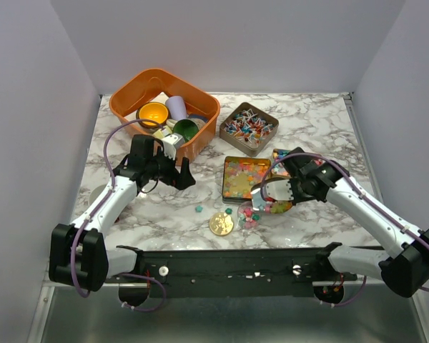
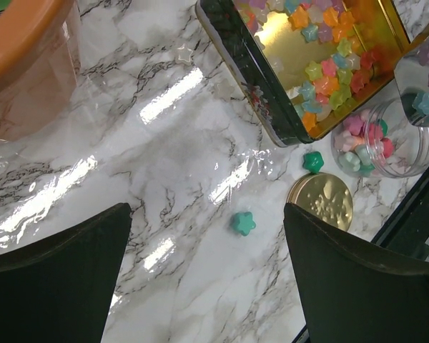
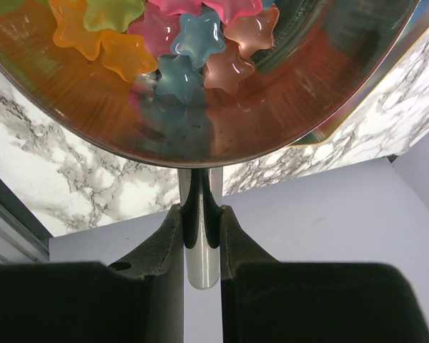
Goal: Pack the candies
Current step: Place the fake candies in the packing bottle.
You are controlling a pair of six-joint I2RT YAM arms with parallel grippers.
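- The right gripper (image 3: pixel 201 216) is pinching narrowly on the thin metal handle of a shiny scoop (image 3: pixel 286 107); in the top view it is right of centre.
- The scoop's bowl is carrying star-shaped candies (image 3: pixel 199 34) in pink, blue, orange and green, piled against its upper edge in the right wrist view.
- In the top view the scoop is hanging just right of the gold tin (image 1: pixel 232 166) and just up and right of the clear jar (image 1: pixel 244 214).
- The gold tin is lying open at centre frame with many more star candies spread over its floor.
- The clear jar is sitting below the tin's lower right corner, with pink, green and white stars inside it.
- The left gripper (image 1: pixel 183 176) is spreading its fingers wide, gripping nothing, left of centre and just below the orange basket (image 1: pixel 121 107).
- A teal star (image 2: pixel 243 223) is lying loose on the marble table (image 2: pixel 164 143), between the left fingers in the left wrist view.
- A green star (image 2: pixel 313 161) is resting near the tin's wall, just above the gold disc (image 2: pixel 322 201).
- The brown tin (image 1: pixel 237 143) in the upper middle of the top view is holding wrapped pieces (image 1: pixel 250 126).
- The orange basket, upper left, is holding coloured cups.
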